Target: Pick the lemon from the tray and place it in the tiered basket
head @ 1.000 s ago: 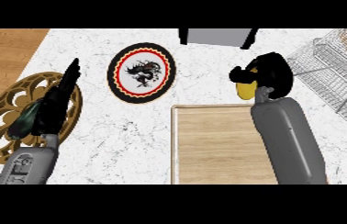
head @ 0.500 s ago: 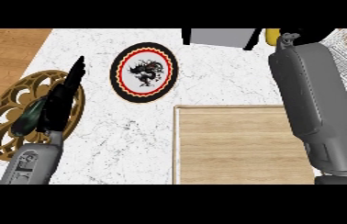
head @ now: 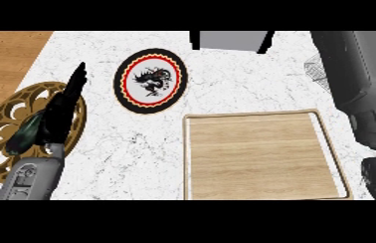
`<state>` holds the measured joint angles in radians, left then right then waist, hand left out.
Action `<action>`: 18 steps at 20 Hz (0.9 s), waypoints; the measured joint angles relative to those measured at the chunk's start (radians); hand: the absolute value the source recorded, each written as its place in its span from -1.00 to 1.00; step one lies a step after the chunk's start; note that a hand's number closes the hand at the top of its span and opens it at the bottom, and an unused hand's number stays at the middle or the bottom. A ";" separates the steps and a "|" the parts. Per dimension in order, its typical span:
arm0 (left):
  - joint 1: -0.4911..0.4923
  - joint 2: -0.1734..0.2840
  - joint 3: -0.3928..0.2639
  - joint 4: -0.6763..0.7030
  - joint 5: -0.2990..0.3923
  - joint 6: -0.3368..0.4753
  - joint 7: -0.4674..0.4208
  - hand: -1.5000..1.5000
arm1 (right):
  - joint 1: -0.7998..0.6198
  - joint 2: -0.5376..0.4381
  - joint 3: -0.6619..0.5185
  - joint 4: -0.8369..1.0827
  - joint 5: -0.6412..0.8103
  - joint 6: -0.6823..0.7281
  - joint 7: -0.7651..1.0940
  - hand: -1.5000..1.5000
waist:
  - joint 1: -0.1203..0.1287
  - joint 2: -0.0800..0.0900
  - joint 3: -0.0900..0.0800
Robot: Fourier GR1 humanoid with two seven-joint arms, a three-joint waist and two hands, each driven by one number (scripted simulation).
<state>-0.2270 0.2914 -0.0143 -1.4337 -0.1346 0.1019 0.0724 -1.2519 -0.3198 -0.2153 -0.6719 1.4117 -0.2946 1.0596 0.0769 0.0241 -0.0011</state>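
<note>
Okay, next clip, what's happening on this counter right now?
The wooden tray lies bare on the marble counter; no lemon shows. The right forearm stretches up past the view's top right, beside a bit of the wire basket, its robot hand out of view. The left robot hand rests open at the left, over a gold trivet. A patterned plate sits untouched.

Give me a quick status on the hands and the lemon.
Left hand open, resting by the counter's left edge. Right hand out of view. Lemon not visible. Tray bare.

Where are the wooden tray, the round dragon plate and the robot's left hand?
wooden tray (head: 257, 155), head view, bare wooden floor.
dragon plate (head: 150, 81), head view, its pictured centre.
left hand (head: 62, 107), head view, straight black fingers.
</note>
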 measured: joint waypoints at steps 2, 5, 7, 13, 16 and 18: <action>0.003 -0.006 -0.005 -0.008 -0.008 0.006 0.010 0.00 | -0.037 -0.019 -0.031 0.050 -0.011 -0.024 -0.021 1.00 | -0.004 -0.001 0.001; 0.026 -0.003 0.002 -0.019 0.000 -0.001 0.004 0.00 | -0.070 -0.062 -0.058 0.143 -0.008 -0.050 -0.055 1.00 | -0.007 -0.001 0.001; 0.022 -0.005 0.004 -0.011 -0.004 0.001 -0.002 0.00 | -0.078 -0.088 -0.069 0.199 -0.006 -0.068 -0.078 1.00 | -0.009 0.001 0.001; 0.023 -0.004 0.012 -0.003 -0.004 -0.003 -0.012 0.00 | -0.074 -0.173 -0.040 0.339 0.073 -0.058 -0.076 1.00 | -0.013 0.002 0.001; 0.017 -0.007 0.014 -0.001 -0.008 0.000 -0.005 0.00 | -0.076 -0.211 -0.017 0.394 0.114 -0.028 -0.063 1.00 | -0.017 0.001 0.001; 0.023 -0.003 0.021 -0.001 -0.004 -0.005 -0.012 0.00 | -0.074 -0.239 -0.012 0.422 0.129 -0.019 -0.062 1.00 | -0.018 0.000 0.001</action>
<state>-0.2036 0.2889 0.0065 -1.4347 -0.1383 0.0970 0.0600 -1.3256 -0.5584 -0.2271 -0.2499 1.5410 -0.3139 0.9973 0.0589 0.0242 0.0001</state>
